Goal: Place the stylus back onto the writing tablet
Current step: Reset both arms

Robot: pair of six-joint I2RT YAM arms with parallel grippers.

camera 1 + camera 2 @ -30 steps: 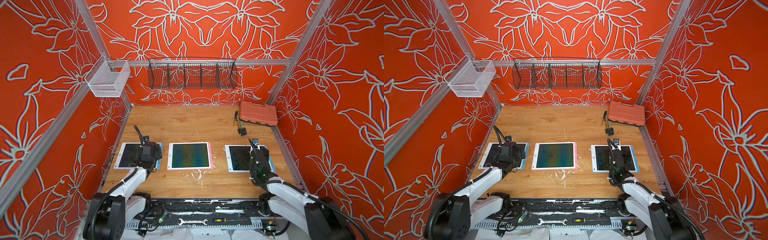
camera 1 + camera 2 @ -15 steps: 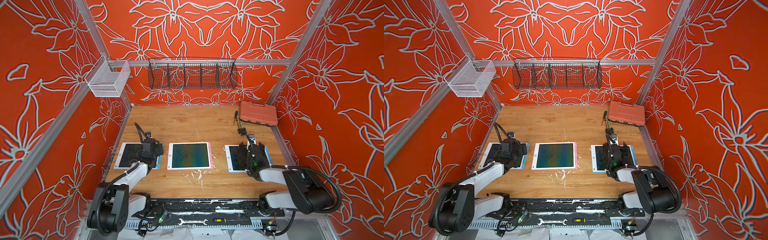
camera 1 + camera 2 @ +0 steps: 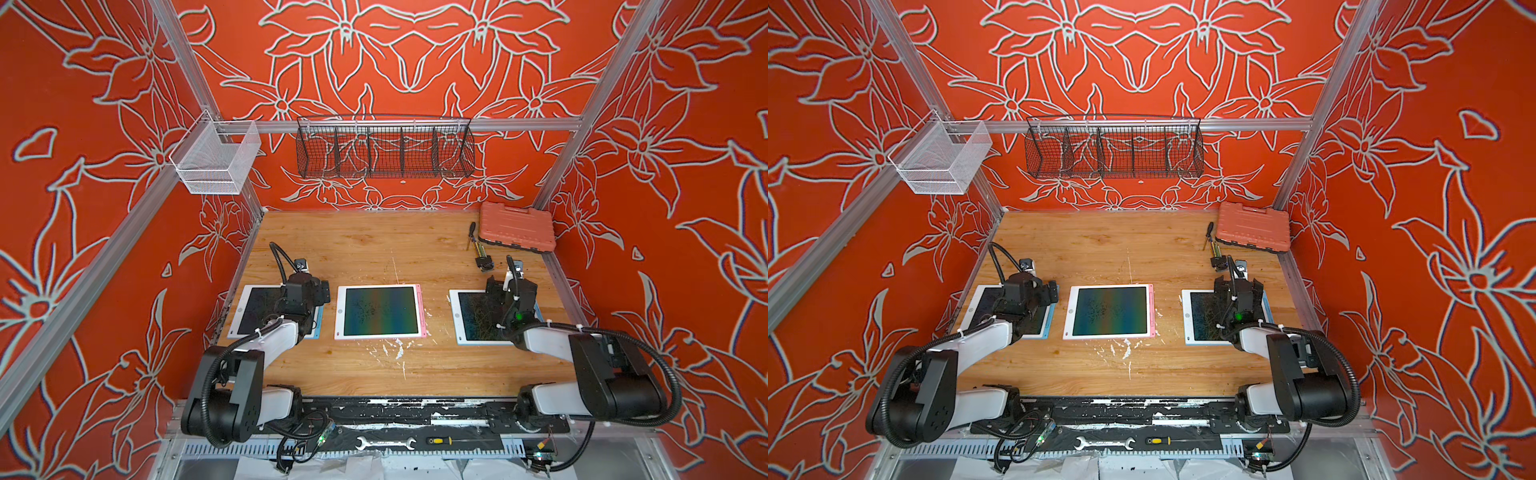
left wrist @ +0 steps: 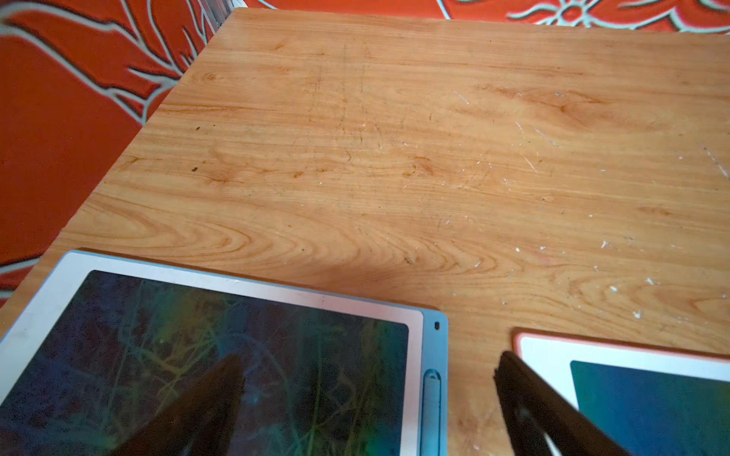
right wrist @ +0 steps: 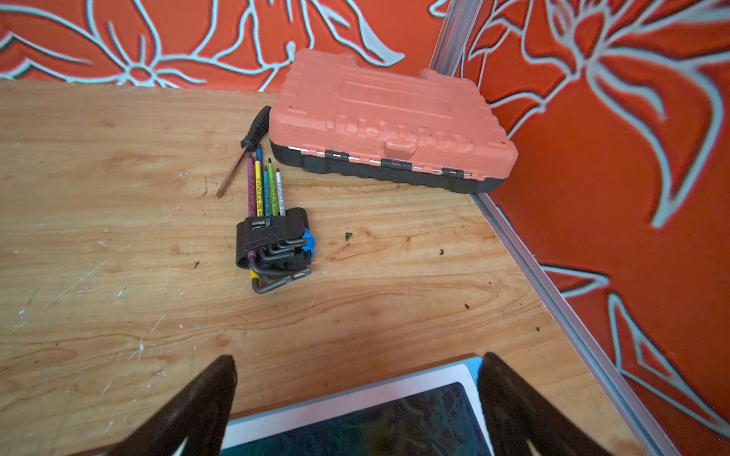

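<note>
Orange walls with pale flower outlines around a wooden table (image 3: 374, 257). On it, 3 writing tablets in a row: left tablet (image 3: 251, 309) with a blue edge, middle tablet (image 3: 380, 311) with a pink edge, right tablet (image 3: 473, 318) with a blue edge. Over the left tablet's right side, left fingers (image 4: 205, 406) spread wide, holding nothing. Between them in the left wrist view, stylus (image 4: 431, 406) (pale blue) lying in the slot along that tablet's right edge. Over the right tablet's far corner, right fingers (image 5: 189, 414) equally wide, also empty. Farther back on the right: hex key set (image 5: 272, 244), screwdriver (image 5: 243, 152) just beside it, orange tool case (image 5: 387, 122) in the wall corner.
</note>
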